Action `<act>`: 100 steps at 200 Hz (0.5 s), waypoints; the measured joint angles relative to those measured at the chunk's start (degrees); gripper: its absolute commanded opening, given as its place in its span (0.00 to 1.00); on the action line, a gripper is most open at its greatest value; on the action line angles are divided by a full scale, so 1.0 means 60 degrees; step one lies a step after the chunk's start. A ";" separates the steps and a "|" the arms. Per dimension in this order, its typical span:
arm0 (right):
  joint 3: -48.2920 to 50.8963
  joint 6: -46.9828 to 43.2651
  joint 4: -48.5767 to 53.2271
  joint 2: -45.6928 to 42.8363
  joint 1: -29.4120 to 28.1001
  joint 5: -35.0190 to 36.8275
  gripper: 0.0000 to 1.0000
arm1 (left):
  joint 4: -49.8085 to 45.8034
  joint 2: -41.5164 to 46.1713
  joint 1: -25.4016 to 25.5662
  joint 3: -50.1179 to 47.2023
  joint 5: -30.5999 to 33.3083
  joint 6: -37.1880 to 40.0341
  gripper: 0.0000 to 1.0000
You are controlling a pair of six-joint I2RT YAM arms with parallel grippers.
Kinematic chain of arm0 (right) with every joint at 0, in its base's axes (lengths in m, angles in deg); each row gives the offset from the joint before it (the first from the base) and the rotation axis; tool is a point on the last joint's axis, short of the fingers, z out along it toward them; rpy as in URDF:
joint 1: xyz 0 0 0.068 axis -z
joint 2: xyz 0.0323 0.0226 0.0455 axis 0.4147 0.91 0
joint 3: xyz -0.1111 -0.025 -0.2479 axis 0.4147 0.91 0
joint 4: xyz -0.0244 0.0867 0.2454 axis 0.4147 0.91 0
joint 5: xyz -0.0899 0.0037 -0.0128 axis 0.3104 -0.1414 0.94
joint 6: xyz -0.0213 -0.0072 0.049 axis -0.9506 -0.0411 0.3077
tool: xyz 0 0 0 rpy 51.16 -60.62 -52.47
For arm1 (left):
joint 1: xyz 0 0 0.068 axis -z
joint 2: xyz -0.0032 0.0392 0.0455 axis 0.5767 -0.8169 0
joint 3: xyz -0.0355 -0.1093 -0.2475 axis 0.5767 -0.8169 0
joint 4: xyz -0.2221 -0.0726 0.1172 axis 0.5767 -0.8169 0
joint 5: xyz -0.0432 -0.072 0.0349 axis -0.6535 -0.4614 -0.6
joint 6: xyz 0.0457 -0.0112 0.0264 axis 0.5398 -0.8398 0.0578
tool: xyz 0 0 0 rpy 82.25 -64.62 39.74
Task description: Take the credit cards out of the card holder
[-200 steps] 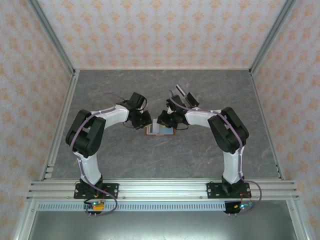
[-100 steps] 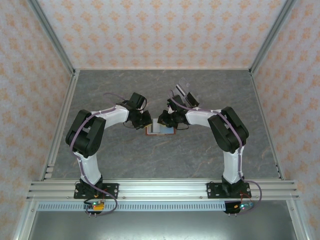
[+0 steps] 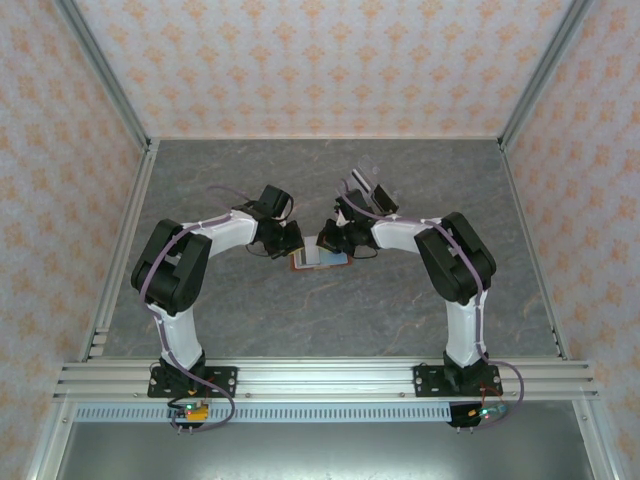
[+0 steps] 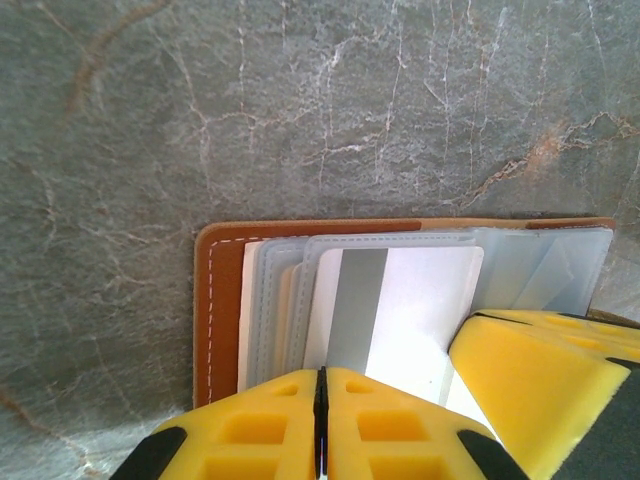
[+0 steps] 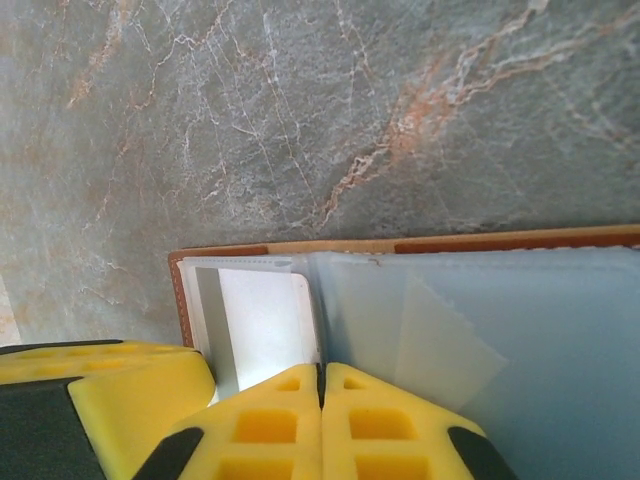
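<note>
The card holder (image 3: 322, 259) lies open on the table between both grippers. Its reddish-brown rim (image 4: 215, 310) frames grey-blue plastic pockets (image 5: 470, 330). A white credit card (image 4: 410, 300) with a grey stripe sits in a pocket; the same card (image 5: 262, 320) shows in the right wrist view. My left gripper (image 4: 321, 405) is shut, its yellow tips down on the card's near edge. My right gripper (image 5: 321, 400) is shut where the card's pocket meets the clear pockets. Whether either one pinches anything I cannot tell. The other arm's yellow finger (image 4: 545, 385) intrudes beside the card.
The grey marble table (image 3: 400, 180) stretches beyond the holder. Aluminium frame rails (image 3: 125, 230) and patterned walls bound it on the left, right and back. A small pale object (image 3: 365, 182) lies behind the right wrist.
The holder has shifted slightly away from the arm bases and tilted a little. Both grippers are shut over it.
</note>
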 measured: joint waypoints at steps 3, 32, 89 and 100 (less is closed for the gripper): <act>0.0011 0.0007 -0.0025 0.0000 0.0004 0.0004 0.01 | 0.0000 0.0000 0.0000 0.0000 0.0000 0.0000 0.10; 0.0215 -0.0007 -0.0244 -0.0106 0.0004 0.0040 0.00 | -0.0004 0.0004 0.0000 0.0000 -0.0004 0.0007 0.13; 0.0448 -0.0197 -0.0069 -0.0426 -0.0055 0.0550 0.00 | -0.0138 0.0229 0.0004 0.0000 -0.0004 0.0029 0.21; 0.0459 -0.0222 -0.0051 -0.0441 -0.0055 0.0627 0.00 | -0.0153 0.0280 0.0004 0.0000 -0.0004 0.0029 0.21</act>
